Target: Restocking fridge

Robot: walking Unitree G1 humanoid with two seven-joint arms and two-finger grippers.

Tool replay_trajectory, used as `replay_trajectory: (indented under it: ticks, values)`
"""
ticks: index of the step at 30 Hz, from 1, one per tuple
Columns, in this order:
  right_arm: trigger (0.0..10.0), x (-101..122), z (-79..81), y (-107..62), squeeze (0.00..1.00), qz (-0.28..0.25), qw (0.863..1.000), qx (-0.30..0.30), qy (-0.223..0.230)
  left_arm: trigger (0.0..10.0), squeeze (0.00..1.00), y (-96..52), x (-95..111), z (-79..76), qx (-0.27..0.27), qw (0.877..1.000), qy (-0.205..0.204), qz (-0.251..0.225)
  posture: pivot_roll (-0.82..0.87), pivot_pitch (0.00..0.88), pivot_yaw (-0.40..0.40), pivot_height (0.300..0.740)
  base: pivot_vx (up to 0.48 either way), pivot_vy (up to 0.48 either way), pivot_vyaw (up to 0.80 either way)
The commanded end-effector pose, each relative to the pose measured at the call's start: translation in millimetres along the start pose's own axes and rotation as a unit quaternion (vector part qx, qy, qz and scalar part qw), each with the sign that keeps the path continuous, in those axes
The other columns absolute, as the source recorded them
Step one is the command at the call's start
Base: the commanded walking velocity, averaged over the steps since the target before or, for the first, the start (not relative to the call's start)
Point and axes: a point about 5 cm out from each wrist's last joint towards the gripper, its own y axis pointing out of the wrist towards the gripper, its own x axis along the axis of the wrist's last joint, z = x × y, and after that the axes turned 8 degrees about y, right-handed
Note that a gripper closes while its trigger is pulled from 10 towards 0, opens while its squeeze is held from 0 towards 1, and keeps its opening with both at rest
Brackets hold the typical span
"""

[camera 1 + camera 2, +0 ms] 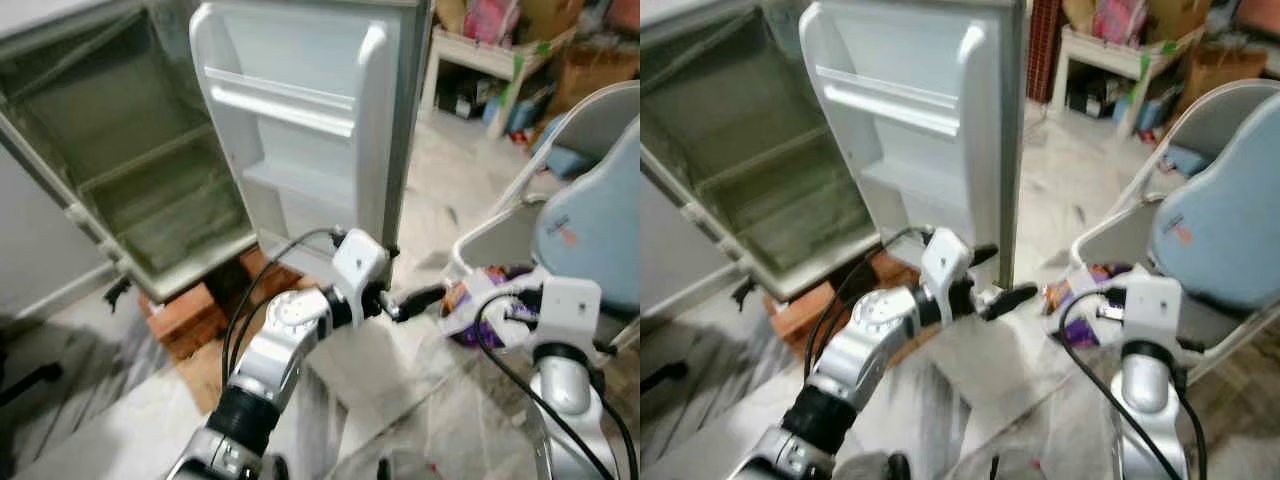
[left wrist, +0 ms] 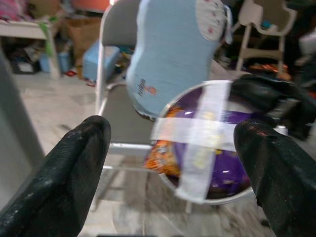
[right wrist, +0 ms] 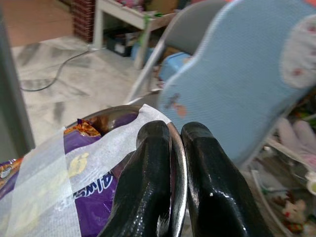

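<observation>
Steel bowl (image 3: pixel 148 148), round and shallow, is held just beside the folding chair (image 1: pixel 590 200), on the side toward the fridge door (image 1: pixel 300 120); purple snack packets (image 2: pixel 217 163) are taped inside it under crossed strips of white tape (image 2: pixel 197 133). Its rim is pinched by the right gripper (image 3: pixel 175 148), fingers pressed nearly together with the thin metal edge caught between them. The left gripper (image 2: pixel 173 163) is pointed at the bowl from the fridge side of the chair, fingers (image 2: pixel 69 173) spread wide and nothing touched. The fridge (image 1: pixel 130 180) is seen open, cabinet shelves bare, well apart from the chair across the marble floor (image 1: pixel 430 200), with bricks (image 1: pixel 185 315) under the cabinet. The bowl is judged stiff and light, the contents soft and crinkly but kept in by the tape. Smooth metal is likely slippery, so a one-sided rim pinch may let it tilt or swing. A second hold on the opposite rim, on bare metal away from the tape, is judged safest. Tape and packets should not be grabbed, as they could peel or crush.
</observation>
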Motion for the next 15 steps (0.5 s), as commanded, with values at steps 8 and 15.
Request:
replay_trajectory:
  ticks: [8,15]
  values:
    - [10.0,6.2,13.2,-0.3,0.00,-0.013,0.999,0.037,0.028,10.0,0.00,-56.5,-17.1,63.5,0.284,0.959,0.008,0.022,-0.10,0.115,0.076,0.740,0.000,0.000,0.00]
    - [10.0,8.9,18.4,2.2,0.00,-0.016,0.998,0.053,0.038,10.0,0.00,-97.1,-23.4,81.1,0.394,0.919,0.012,0.024,-0.09,0.113,0.065,0.740,0.000,0.000,0.00]
